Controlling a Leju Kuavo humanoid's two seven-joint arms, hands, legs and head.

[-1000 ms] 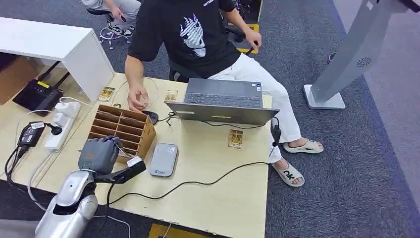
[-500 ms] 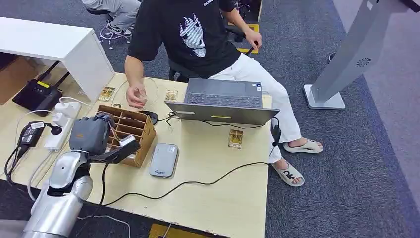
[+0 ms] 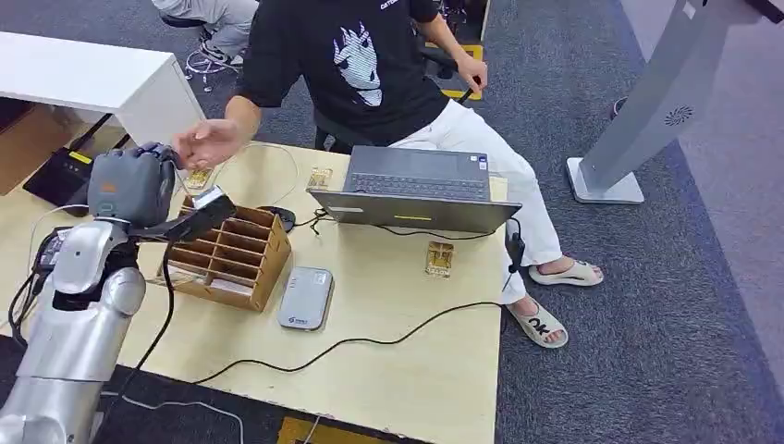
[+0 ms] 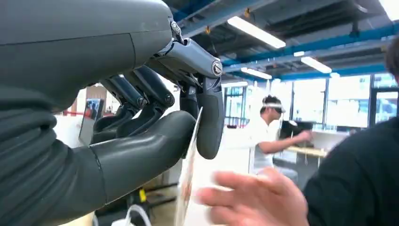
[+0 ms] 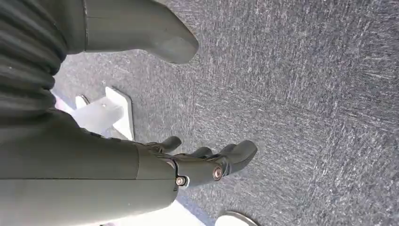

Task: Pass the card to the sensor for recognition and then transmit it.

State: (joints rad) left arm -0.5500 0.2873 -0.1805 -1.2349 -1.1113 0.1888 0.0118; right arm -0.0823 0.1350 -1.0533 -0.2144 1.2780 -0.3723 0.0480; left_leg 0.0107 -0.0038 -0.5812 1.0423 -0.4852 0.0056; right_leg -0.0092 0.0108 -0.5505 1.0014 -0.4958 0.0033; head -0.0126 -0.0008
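At the far left of the head view a black router (image 3: 69, 176) and a white power strip (image 3: 55, 242) lie on the wooden surface (image 3: 416, 370), below and beside the raised left hand (image 3: 129, 185). That hand is lifted above the surface, its silver arm (image 3: 79, 314) rising from the lower left corner. In the left wrist view the left hand (image 4: 155, 122) pinches the card (image 4: 188, 179) edge-on between its thick thumb and a dark fingertip (image 4: 210, 127), the other fingers curled in behind; the card's face cannot be read.

Just beyond the left hand, a person's hand (image 3: 208, 141) reaches toward it, close but with no contact that can be made out; the same blurred hand (image 4: 254, 197) lies just beside the card's lower edge in the wrist view. Directly below and to the right of the left hand stands the wooden slotted box (image 3: 231, 250), and just right of that box lies the grey card sensor (image 3: 306, 298), flat on the surface. A black cable (image 3: 370, 340) trails across the surface past the sensor. Further right is an open laptop (image 3: 416, 190), with the seated person (image 3: 370, 65) in a black shirt behind it.

The right hand (image 5: 202, 162) hangs over grey carpet (image 5: 306, 94), its fingers apart and loosely bent, holding nothing.
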